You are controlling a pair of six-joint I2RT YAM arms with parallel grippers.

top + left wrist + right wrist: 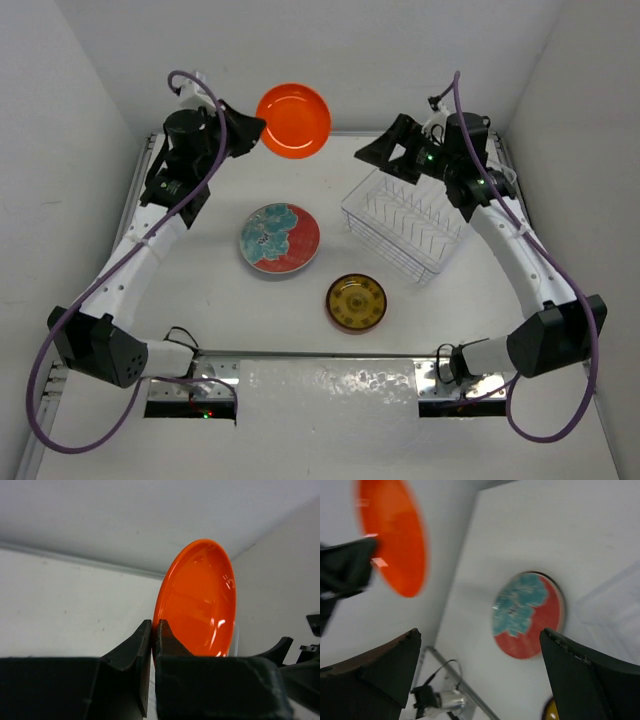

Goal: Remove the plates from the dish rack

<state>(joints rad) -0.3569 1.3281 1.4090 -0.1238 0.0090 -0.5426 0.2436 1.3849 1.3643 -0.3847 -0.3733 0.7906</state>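
Rack (385, 250) stands on the right of the table (200, 290), and from above its tines seem to hold nothing. The red plate (279, 238) lies flat to its left and the amber plate (356, 302) lies flat nearer the arms, the two apart.

The orange plate (293, 120) is the one in hand. The left tool (252, 130) is clamped on its rim, and the plate juts out past the fingertips at the far end of the table, beyond the red plate and left of the rack. It shows against the back wall, so I judge it to be up in the air.

The set-down turns on this: bare table lies below the plate and nearer the arms, and the plate is tilted up on edge, so the left wrist would have to roll it flat on the way down. The right tool (370, 152) hovers by the rack's far-left corner, spread wide and holding nothing.

The left wrist view alone shows the grip: the fingers (130, 650) are pressed together on the lower rim of the orange plate (197, 600), but nothing beneath is visible. The right wrist view gives what that lacks, with the orange plate (392, 540) well apart from the flat red plate (527, 615). Only the top view takes in the rack
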